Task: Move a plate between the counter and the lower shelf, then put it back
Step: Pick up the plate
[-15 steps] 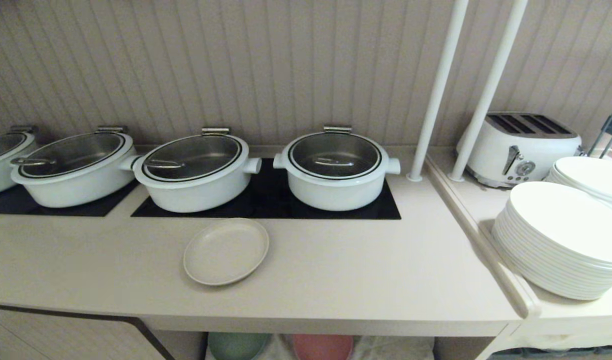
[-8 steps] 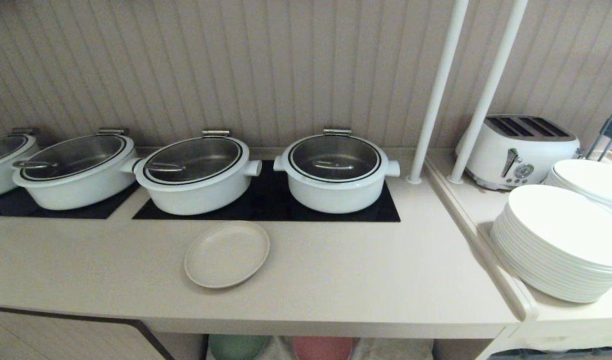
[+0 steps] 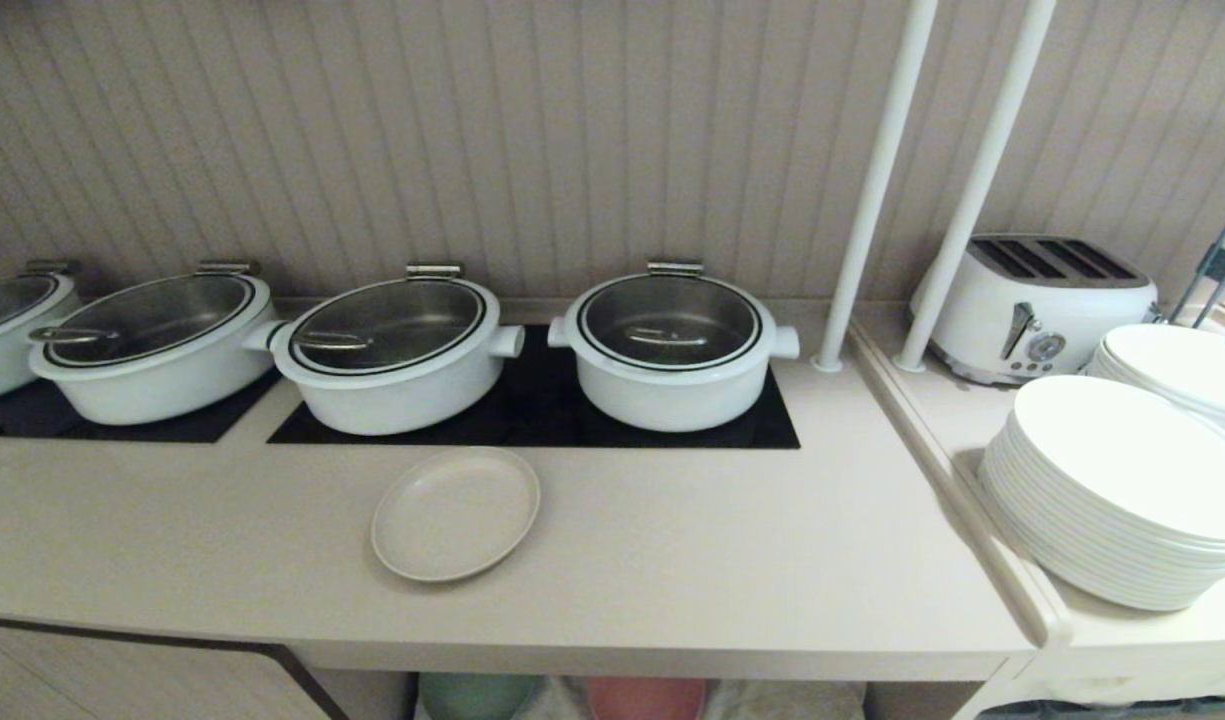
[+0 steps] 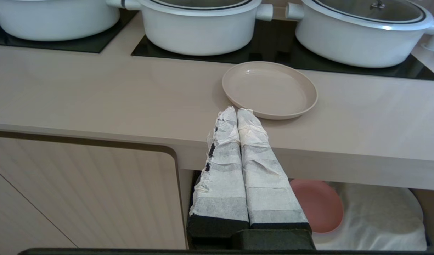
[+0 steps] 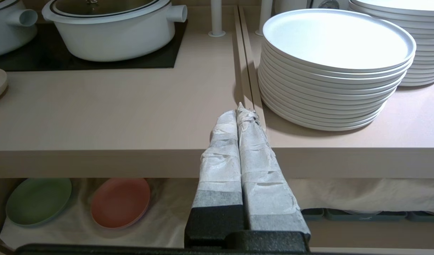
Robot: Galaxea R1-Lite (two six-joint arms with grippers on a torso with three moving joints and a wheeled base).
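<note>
Bkgd as I see it from the head cam: back wall [image 3: 532, 130] is beige vertical beadboard panelling, running full width at 12 o'clock. Two white round poles [image 3: 877, 180] rise at approx 1 o'clock, leaning slightly, bases planted where the two worktops meet. At 3 o'clock a narrower beige side top [image 3: 1152, 640] w/ a raised lip along its edge. At 7 o'clock, under the worktop, a ribbed beige cabinet door [image 4: 82, 191] w/ a dark brown rounded border. Far 3 o'clock, a thin grey metal frame [image 3: 1217, 260] pokes in, can't tell what it belongs to. Light is soft, even, warm; faint shadows under items.
</note>
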